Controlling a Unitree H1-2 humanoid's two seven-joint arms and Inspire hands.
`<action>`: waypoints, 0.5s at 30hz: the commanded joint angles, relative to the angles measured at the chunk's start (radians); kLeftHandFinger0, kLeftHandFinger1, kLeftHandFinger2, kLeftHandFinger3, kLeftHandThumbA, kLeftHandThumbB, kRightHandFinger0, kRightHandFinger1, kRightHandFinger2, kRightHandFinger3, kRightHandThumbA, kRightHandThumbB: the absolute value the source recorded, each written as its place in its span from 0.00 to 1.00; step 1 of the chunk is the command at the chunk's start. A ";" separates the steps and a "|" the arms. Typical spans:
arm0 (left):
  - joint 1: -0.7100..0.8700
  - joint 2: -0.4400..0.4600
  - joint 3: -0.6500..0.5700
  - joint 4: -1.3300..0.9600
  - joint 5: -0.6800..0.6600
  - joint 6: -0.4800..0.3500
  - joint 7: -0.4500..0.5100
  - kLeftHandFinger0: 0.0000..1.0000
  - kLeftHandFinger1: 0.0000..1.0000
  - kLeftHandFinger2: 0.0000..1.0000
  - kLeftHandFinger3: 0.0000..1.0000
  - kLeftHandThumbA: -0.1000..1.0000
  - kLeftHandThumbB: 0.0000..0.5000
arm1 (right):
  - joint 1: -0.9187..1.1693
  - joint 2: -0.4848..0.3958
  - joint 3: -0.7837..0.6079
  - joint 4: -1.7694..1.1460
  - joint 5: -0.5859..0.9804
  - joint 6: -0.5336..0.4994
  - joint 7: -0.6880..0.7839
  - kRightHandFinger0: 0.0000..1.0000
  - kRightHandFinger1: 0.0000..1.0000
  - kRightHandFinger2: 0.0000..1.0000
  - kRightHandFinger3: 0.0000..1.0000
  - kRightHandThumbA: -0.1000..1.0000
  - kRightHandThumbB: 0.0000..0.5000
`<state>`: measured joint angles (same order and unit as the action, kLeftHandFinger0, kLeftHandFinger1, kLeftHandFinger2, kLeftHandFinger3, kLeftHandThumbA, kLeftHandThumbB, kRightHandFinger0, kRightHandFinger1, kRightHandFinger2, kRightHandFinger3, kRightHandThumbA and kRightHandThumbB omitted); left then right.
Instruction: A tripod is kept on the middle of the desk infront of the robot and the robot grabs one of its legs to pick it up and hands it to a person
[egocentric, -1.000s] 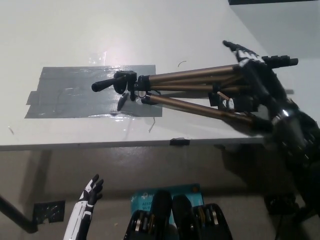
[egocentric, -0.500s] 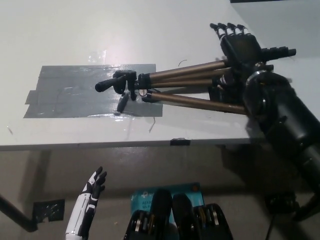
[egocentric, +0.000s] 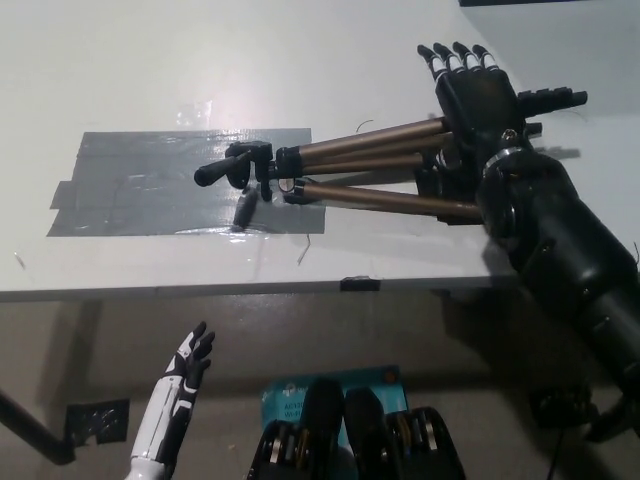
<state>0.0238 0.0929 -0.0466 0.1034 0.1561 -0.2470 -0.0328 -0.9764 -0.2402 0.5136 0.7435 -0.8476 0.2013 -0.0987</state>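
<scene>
Head view: the tripod lies on its side on the white tabletop, its head over a grey tape patch, bronze legs running right; the black right hand is flat over their far ends, fingers straight, clasping nothing. The white left hand hangs below the tabletop's near edge, fingers apart.

We are looking down at what seems a robotics lab: a plain white desk is carrying a patch of grey duct tape above a bare grey floor.
</scene>
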 joint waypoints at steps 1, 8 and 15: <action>-0.010 0.017 -0.007 -0.035 0.018 -0.011 -0.002 0.96 1.00 1.00 1.00 1.00 0.19 | -0.063 0.004 0.005 0.051 -0.023 -0.027 -0.084 1.00 1.00 1.00 1.00 1.00 0.75; -0.019 0.019 -0.011 -0.033 0.009 -0.011 -0.004 0.91 1.00 1.00 1.00 1.00 0.19 | -0.107 0.005 0.007 0.163 -0.007 -0.135 -0.232 0.56 0.57 0.60 0.65 0.59 0.38; -0.026 0.025 -0.017 -0.033 0.008 -0.005 -0.011 0.92 0.99 1.00 0.99 1.00 0.13 | -0.133 0.022 -0.008 0.250 0.022 -0.209 -0.319 0.01 0.30 0.71 0.34 0.00 0.32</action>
<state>0.0122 0.1056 -0.0564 0.1023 0.1593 -0.2469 -0.0337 -1.0167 -0.2246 0.5215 0.9679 -0.8422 0.0784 -0.2975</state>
